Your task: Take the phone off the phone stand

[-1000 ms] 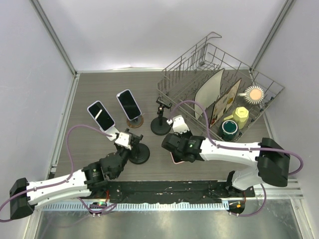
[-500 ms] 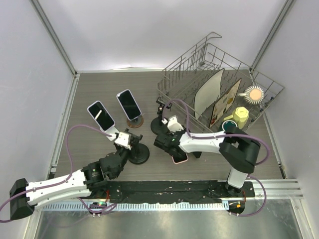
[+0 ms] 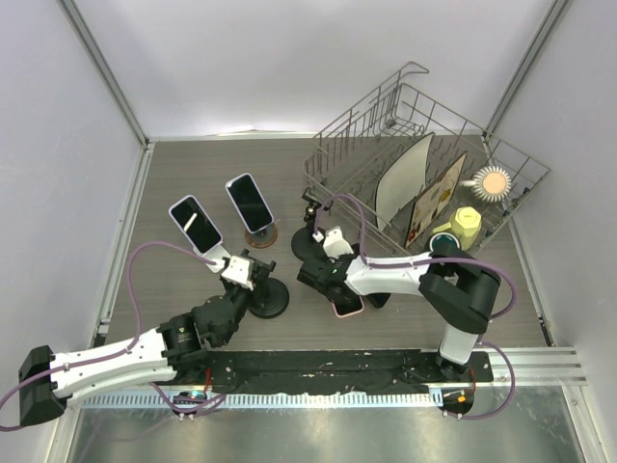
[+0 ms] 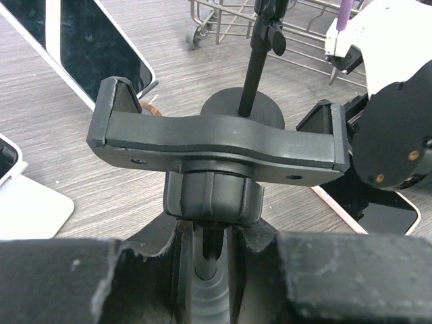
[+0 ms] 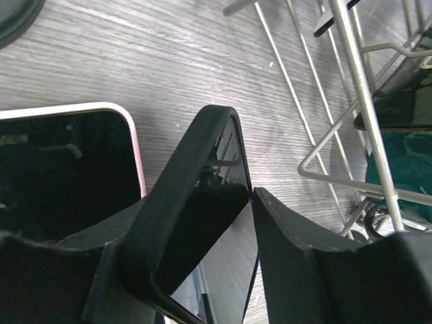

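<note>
— So, taking the table (image 3: 193, 174) first: how much room is there?
— Bare wood grain lies under and ahead of the right gripper (image 5: 251, 194). The dish rack (image 3: 415, 135) crowds its right side, with wires just beside the fingers. A second black stand (image 3: 310, 243) sits close ahead, to its left.
— Which arm is nearer the phone?
— The right one, clearly. The phone (image 3: 347, 303) lies flat and screen up on the wood, beneath that gripper and a little to its left. From the left gripper (image 4: 204, 253) it lies off to the right, past the end of the empty cradle (image 4: 216, 145).
— Its long axis?
— The wrist partly covers it. It seems to slant out from under the fingers toward the arm bases, but I wouldn't swear to that.
— And the grips?
— The left is clamped tight on the stem of the phone stand (image 3: 269, 301). On the right, dark fingers fill the wrist view, and they are parted, but I cannot tell whether they touch the phone.
— So the job?
— Done in substance, I judge. What remains is lifting clear without dragging the phone.
</note>
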`<action>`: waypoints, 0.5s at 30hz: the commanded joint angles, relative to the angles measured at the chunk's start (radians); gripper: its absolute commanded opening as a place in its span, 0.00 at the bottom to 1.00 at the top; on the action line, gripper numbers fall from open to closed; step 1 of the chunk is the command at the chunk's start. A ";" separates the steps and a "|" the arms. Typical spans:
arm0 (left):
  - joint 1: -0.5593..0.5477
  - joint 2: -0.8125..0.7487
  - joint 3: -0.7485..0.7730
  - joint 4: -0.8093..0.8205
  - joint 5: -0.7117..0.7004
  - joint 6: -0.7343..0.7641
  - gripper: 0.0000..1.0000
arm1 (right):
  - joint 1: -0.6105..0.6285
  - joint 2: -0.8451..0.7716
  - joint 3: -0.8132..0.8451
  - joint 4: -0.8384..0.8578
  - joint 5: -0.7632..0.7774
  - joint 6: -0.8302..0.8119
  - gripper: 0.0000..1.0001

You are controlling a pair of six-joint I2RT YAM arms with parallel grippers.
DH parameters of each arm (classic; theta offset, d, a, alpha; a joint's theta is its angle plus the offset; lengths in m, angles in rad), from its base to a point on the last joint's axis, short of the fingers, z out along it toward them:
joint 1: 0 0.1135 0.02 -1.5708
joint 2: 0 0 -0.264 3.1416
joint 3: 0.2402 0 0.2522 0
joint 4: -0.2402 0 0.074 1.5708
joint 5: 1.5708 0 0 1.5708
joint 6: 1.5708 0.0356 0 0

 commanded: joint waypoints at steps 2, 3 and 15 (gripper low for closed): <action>0.001 0.001 0.035 0.012 -0.014 -0.013 0.00 | -0.024 -0.081 -0.027 0.080 -0.083 -0.015 0.61; 0.001 0.002 0.036 0.012 -0.011 -0.013 0.00 | -0.027 -0.081 -0.028 0.080 -0.081 -0.015 0.63; 0.001 0.008 0.038 0.012 0.000 -0.016 0.00 | -0.056 -0.169 -0.079 0.148 -0.173 -0.074 0.76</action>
